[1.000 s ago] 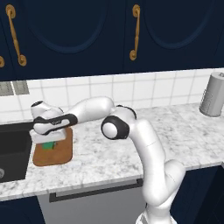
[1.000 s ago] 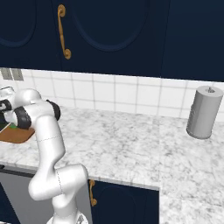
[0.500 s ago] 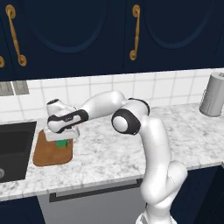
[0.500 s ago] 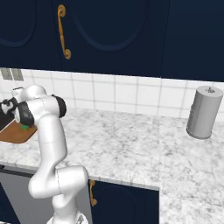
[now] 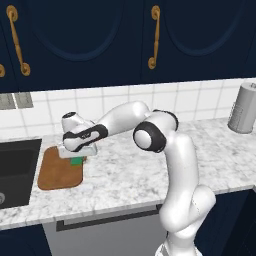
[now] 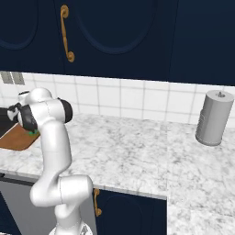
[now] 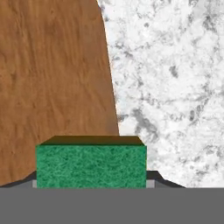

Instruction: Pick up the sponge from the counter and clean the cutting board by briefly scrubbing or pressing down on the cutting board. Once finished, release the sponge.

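1. One small rectangular sponge (image 7: 91,165) with a green top sits clamped in the gripper (image 7: 91,181); in the hand view its green face spans the gap between the two dark finger tips, which press in from either side.
2. In the left base view the sponge (image 5: 76,160) shows as a green patch just under the gripper (image 5: 77,153), at the right edge of the flat brown wooden cutting board (image 5: 59,170) with rounded corners.
3. The hand view has the sponge straddling that edge: wood grain of the cutting board (image 7: 52,87) lies beyond its left part, veined marble beyond its right part. Whether the sponge touches the wood or hangs just above it cannot be told.
4. The cutting board lies flat on the white-grey veined marble desk (image 5: 130,175), just beside the dark sink basin (image 5: 15,170) on its left.
5. The white arm (image 5: 150,135) reaches low and leftward across the desk from its base, elbow bent above the marble.
6. In the right base view a sliver of green sponge (image 6: 33,133) peeks out behind the arm, over the corner of the cutting board (image 6: 17,137).
7. A grey cylindrical canister (image 6: 212,118) stands upright well apart, at the far right of the desk by the white tiled wall (image 6: 137,98).
8. Dark blue cabinets (image 5: 100,40) with curved brass handles (image 5: 154,37) hang above.
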Robot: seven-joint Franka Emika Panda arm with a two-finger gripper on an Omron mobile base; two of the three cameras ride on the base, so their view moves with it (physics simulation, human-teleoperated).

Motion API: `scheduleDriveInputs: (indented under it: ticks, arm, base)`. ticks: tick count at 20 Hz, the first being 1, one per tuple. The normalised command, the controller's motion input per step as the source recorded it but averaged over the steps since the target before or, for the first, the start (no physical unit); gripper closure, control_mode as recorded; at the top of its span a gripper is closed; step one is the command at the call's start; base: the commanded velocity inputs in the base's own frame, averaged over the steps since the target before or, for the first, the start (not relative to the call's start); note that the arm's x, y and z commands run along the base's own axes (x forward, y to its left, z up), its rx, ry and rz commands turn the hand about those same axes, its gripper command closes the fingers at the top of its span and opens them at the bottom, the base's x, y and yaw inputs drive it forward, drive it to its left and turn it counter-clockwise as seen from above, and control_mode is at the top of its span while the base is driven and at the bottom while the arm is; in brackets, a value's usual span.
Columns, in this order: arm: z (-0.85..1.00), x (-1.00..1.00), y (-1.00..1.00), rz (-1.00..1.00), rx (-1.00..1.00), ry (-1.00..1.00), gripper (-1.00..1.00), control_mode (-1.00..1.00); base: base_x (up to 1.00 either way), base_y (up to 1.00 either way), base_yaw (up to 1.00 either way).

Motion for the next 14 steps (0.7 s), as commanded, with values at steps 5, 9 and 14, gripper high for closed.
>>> scheduleDriveInputs:
  ticks: [5, 9, 14]
  arm:
    - [-0.13, 0.72, -0.14, 0.01, 0.00, -0.12, 1.00, -1.00]
    - [0.08, 1.00, 0.00, -0.03, 0.01, -0.05, 1.00, -1.00]
    - [-0.01, 0.88, 0.10, -0.01, 0.00, 0.00, 1.00, -1.00]
  base:
    - [0.00, 0.00, 0.00]
    - [0.00, 0.00, 0.00]
    - [0.00, 0.00, 0.00]
